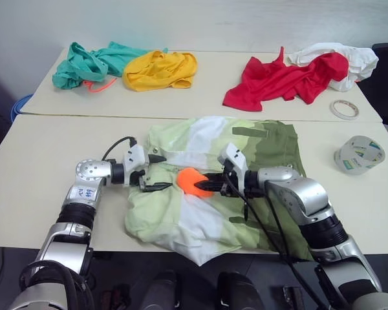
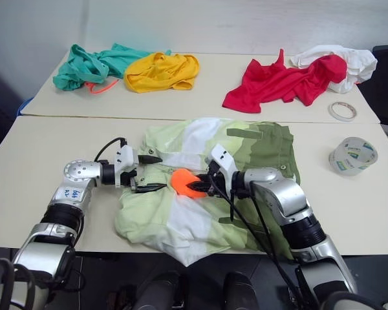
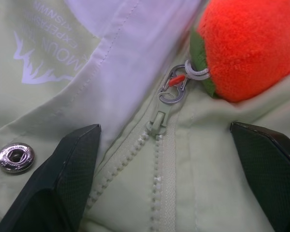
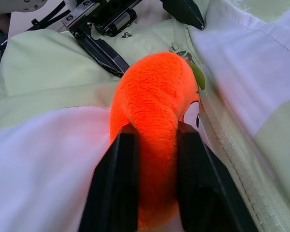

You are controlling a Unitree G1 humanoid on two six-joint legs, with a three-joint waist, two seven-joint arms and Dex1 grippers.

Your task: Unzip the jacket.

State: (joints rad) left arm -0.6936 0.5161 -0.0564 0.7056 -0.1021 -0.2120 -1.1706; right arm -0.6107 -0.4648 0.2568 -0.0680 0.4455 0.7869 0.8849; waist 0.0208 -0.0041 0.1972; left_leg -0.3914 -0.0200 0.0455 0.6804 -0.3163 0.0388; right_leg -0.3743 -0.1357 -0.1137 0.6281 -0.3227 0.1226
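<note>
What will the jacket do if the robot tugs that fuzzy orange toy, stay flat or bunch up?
The jacket already lies rumpled, so it is probably floppy and would bunch toward the pull. The orange plush toy dents between the right gripper's fingers, so it looks soft. The open left gripper isn't pinning the cloth.

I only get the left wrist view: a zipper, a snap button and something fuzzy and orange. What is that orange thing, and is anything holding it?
Observer: It is an orange plush charm clipped to the zipper pull, and the right gripper is pinching it between both fingers.
Operator: Whose black fingers are in my view, then?
Observer: The left gripper, wide open, resting on the jacket just beside the charm and holding nothing.
Operator: Is the jacket the only clothing there?
Observer: No. On the far table lie a teal garment, a yellow garment and a red garment.
</note>
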